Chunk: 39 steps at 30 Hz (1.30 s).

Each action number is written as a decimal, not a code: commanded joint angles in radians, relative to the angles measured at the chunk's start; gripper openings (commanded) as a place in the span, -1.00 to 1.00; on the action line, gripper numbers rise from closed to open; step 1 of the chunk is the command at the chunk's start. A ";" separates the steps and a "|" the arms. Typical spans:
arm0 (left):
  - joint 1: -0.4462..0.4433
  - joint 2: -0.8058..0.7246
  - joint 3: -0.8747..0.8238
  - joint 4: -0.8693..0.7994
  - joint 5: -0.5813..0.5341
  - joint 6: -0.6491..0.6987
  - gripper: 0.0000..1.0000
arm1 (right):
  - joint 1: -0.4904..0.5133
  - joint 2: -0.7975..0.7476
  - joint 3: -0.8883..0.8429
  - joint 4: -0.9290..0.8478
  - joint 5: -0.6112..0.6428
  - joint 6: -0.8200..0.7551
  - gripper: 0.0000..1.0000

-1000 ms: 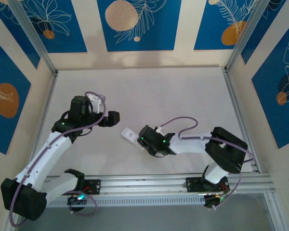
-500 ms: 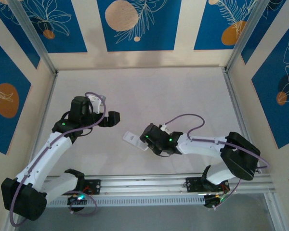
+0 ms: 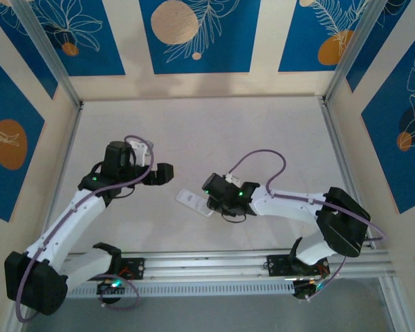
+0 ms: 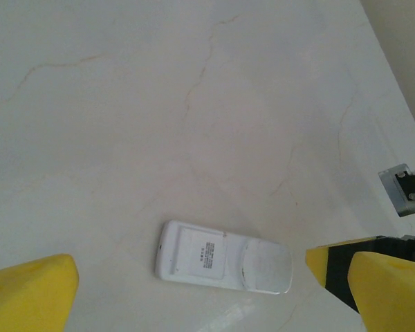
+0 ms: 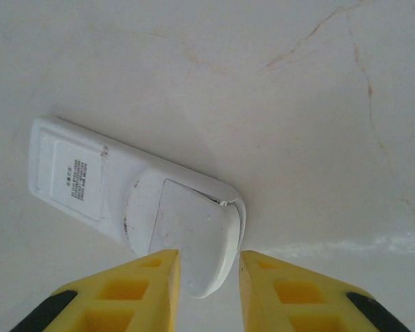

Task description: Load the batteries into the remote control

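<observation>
The white remote control [image 3: 193, 201] lies back side up on the table, between the two arms. Its rounded end points at my right gripper [image 3: 214, 202]. In the right wrist view my right gripper [image 5: 209, 266] is part open above that rounded end of the remote control [image 5: 117, 190], not gripping it. The battery cover [image 5: 187, 228] sits slightly lifted at one corner. My left gripper [image 3: 163, 173] hangs open to the left of the remote control [image 4: 221, 259], apart from it. In its wrist view my left gripper [image 4: 191, 277] holds nothing. The batteries are out of view.
Aluminium rails [image 3: 214, 266] run along the near edge, by the arm bases. Patterned blue and cream walls [image 3: 194, 41] enclose the white table [image 3: 263, 131] at the back and on both sides.
My right gripper moved a little up and to the right and narrowed above the remote's rounded end. The remote shifted slightly. The left arm barely moved.
</observation>
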<state>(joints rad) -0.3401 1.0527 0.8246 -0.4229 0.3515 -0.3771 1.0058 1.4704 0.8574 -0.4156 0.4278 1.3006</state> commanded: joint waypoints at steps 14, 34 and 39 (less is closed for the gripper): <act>-0.082 0.195 -0.016 0.042 -0.011 -0.101 0.86 | -0.026 0.095 0.057 0.000 -0.073 -0.080 -0.51; -0.086 0.240 -0.039 0.025 -0.119 -0.144 0.78 | -0.003 0.128 0.150 -0.094 -0.037 -0.130 -0.43; -0.086 0.262 -0.039 0.052 -0.128 -0.165 0.82 | -0.001 0.054 0.165 -0.110 0.014 -0.233 -0.15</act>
<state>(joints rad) -0.4175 1.3033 0.7692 -0.3801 0.2474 -0.5243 0.9977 1.5627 0.9939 -0.4839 0.3927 1.1519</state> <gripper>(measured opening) 0.911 0.408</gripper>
